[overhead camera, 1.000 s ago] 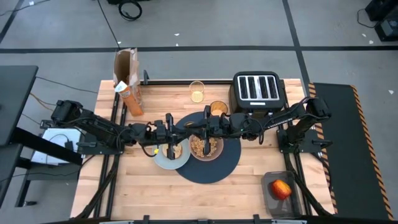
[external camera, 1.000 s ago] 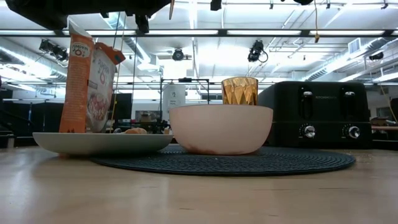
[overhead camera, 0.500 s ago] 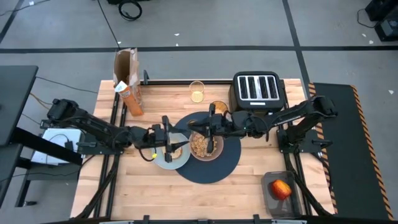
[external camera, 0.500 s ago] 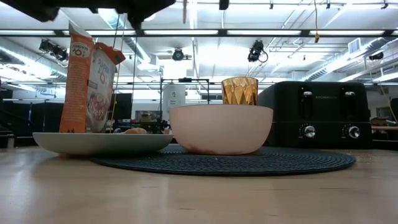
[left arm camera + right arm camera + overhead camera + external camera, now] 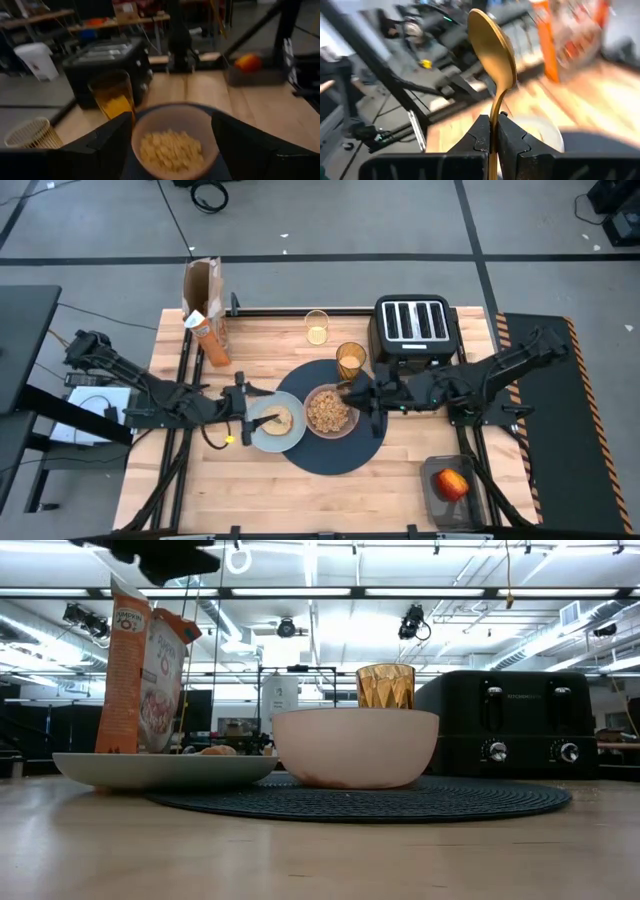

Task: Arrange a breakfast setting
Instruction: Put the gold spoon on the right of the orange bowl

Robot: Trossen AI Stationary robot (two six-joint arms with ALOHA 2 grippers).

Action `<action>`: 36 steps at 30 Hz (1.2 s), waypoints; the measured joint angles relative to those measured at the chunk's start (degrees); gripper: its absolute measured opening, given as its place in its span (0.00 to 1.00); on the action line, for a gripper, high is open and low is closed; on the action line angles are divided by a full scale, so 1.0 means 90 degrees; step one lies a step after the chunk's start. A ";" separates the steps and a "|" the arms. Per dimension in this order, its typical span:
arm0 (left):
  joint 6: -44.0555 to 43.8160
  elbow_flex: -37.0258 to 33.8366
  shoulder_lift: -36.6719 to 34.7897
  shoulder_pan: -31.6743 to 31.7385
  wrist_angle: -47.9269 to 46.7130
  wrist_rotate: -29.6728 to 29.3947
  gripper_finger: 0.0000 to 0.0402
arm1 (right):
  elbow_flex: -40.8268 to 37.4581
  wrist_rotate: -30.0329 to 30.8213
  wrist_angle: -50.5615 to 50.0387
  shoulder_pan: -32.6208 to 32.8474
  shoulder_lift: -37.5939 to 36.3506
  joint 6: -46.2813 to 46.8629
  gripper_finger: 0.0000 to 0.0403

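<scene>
The pale plate [image 5: 262, 434] carries a bagel [image 5: 281, 420] and rests on the left rim of the navy placemat [image 5: 340, 455]. Beside it on the mat stands the pinkish bowl [image 5: 328, 411], full of cereal [image 5: 171, 149]. The amber tumbler [image 5: 350, 360] stands at the mat's far edge. A red apple [image 5: 451, 483] lies in a black tray at the near right. My left gripper [image 5: 245, 402] stands open just left of the plate, holding nothing. My right gripper [image 5: 360, 394] hovers right of the bowl, shut on the gold spoon [image 5: 492, 45]. My right gripper pinches the spoon's handle [image 5: 493, 116] between its two fingers [image 5: 481, 134]. The fingers reach roughly level from the table's right side. The spoon runs on past the fingertips, its scoop end [image 5: 491, 42] foremost, lifted clear above the mat.
The black toaster [image 5: 414, 326] stands at the far right, the orange cereal box [image 5: 205, 325] at the far left, and a clear glass [image 5: 316, 327] at the far edge between them. Bare wood lies along the near edge.
My left gripper has opened and drawn back from over the plate toward the table's left edge; the bagel stays on the plate. My right gripper has moved from over the bowl toward the table's right edge, taking the spoon with it.
</scene>
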 joint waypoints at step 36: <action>-0.0570 -0.0015 0.1005 -0.1170 -0.0139 -0.0144 0.69 | -0.3004 -0.0209 -0.1234 -0.0357 0.0850 0.8488 0.05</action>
